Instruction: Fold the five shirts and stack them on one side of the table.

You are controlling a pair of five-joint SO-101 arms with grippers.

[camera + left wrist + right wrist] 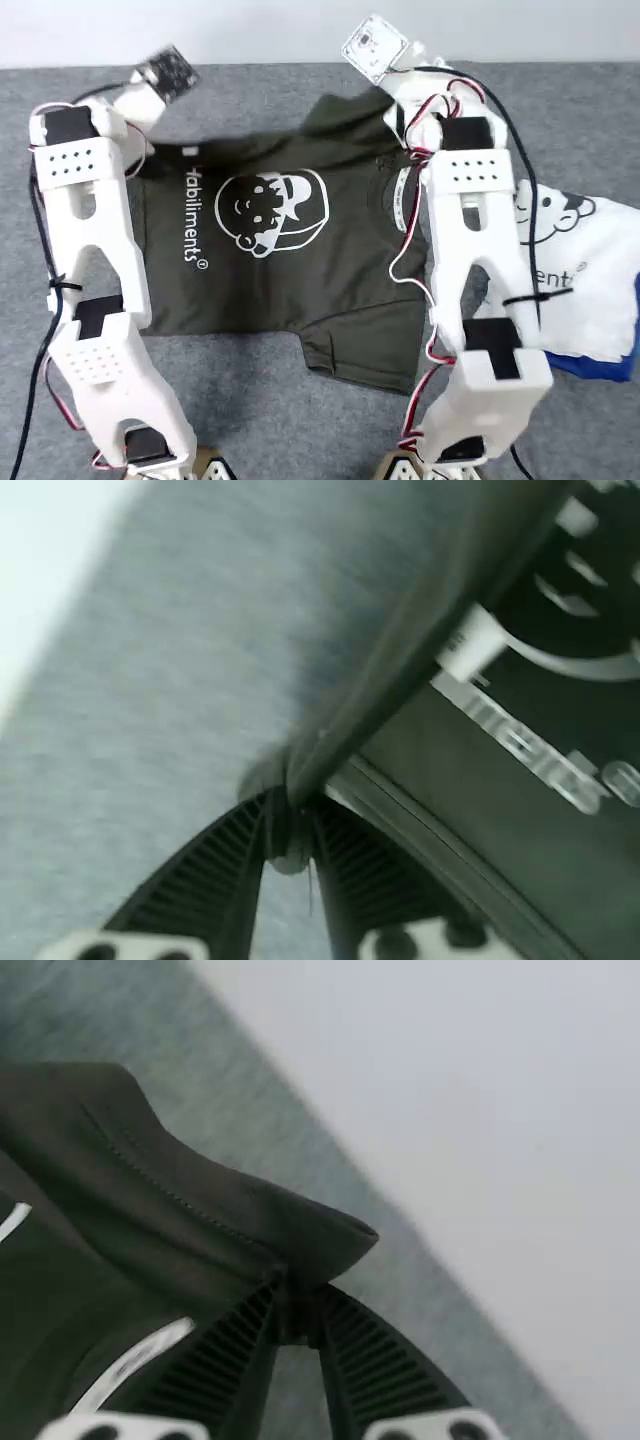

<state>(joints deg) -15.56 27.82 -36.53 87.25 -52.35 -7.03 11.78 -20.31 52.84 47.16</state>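
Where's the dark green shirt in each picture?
High view: the dark green shirt lies spread out in the middle of the table, between the two arms.
Left wrist view: the shirt has its edge pinched in the left claw.
Right wrist view: a corner of the shirt is pinched in the right claw.
Shared landmark: the grey table cover under the shirt.

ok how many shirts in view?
2 clear: dark shirt spread mid-table, white shirt at the high view's right edge. Blue cloth under it may be a third; others may be hidden.
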